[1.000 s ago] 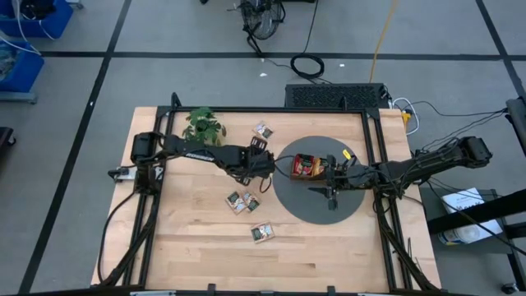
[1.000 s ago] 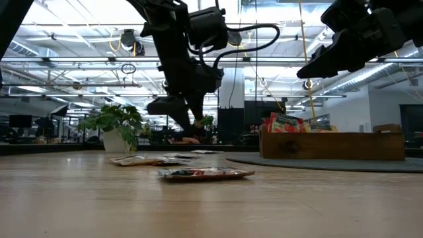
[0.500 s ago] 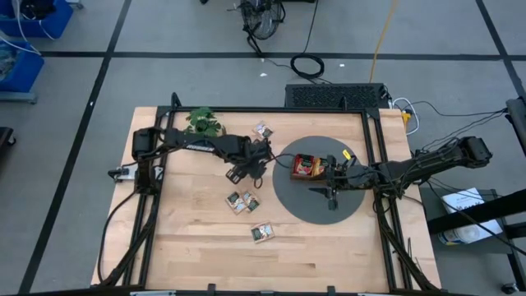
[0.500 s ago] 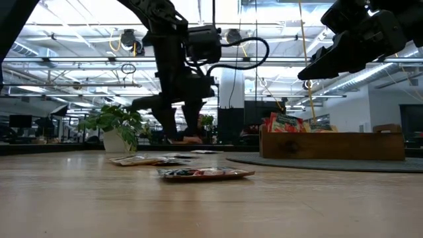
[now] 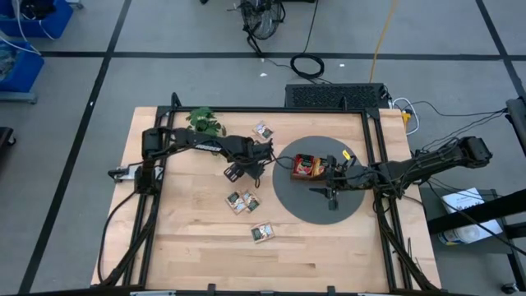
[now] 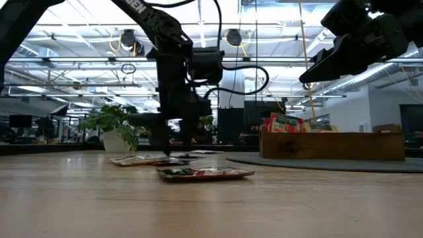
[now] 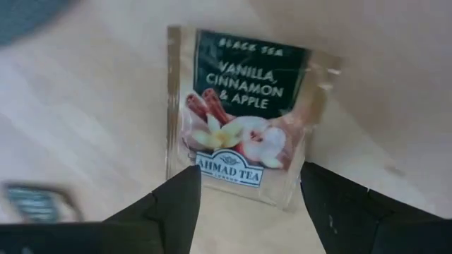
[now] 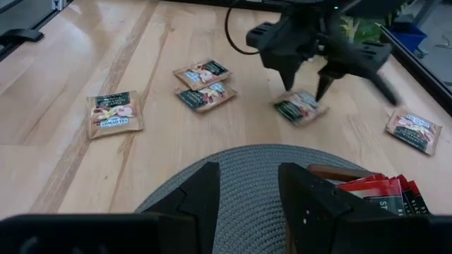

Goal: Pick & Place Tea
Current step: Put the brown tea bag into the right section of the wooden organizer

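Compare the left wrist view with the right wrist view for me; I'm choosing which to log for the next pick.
Only the left wrist view shows the print on the sachet: black tea, vanilla, cinnamon and apple. Only the right wrist view shows four other sachets lying on the table and red sachets in the tray. Both show that sachet under the left gripper, whose jaws are open, straddling it.

Grey floor [image 5: 74,90] with dark seam lines; coiled black cable [image 5: 307,65]; ceiling strip lights [image 6: 79,30] overhead.

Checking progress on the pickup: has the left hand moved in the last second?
Yes. The left hand swung away from the grey mat, toward the plant.
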Controlling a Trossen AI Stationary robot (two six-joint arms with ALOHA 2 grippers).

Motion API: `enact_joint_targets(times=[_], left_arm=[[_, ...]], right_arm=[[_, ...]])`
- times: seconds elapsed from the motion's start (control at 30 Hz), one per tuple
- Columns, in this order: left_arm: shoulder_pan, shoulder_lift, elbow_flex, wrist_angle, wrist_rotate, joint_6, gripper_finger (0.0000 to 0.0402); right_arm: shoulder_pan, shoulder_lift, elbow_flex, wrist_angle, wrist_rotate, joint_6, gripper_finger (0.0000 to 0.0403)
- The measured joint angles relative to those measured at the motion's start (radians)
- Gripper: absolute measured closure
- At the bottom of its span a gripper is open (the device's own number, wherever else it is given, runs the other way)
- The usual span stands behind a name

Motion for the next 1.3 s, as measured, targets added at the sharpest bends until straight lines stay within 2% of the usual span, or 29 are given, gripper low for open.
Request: enact_joint_targets(times=[0.23,0.53,0.87,1.0,1.23,1.3], left_arm=[[0.005,0.009,0.002,0.021,0.006,0.040,0.0158],[0.017,0.043,0.005,0.001,0.068,0.032,0.0158],[0.032,0.052,0.003,0.060,0.111,-0.002,0.0164],[0.033,0.053,0.002,0.060,0.153,-0.011,0.0217],[0.047,0.053,0.000,0.078,0.231,-0.048,0.0379],[0.052,0.055,0.000,0.113,0.252,-0.117,0.0392]], right_arm=[[0.000,0.000,0.000,-0.006,0.000,0.001,0.0273],[0.000,0.000,0.000,-0.006,0.000,0.002,0.0273],[0.000,0.000,0.000,-0.006,0.000,0.005,0.0273],[0.000,0.000,0.000,-0.006,0.000,0.004,0.0273],[0.000,0.000,0.000,-0.006,0.000,0.005,0.0273],[0.000,0.000,0.000,-0.006,0.000,0.007,0.0273]])
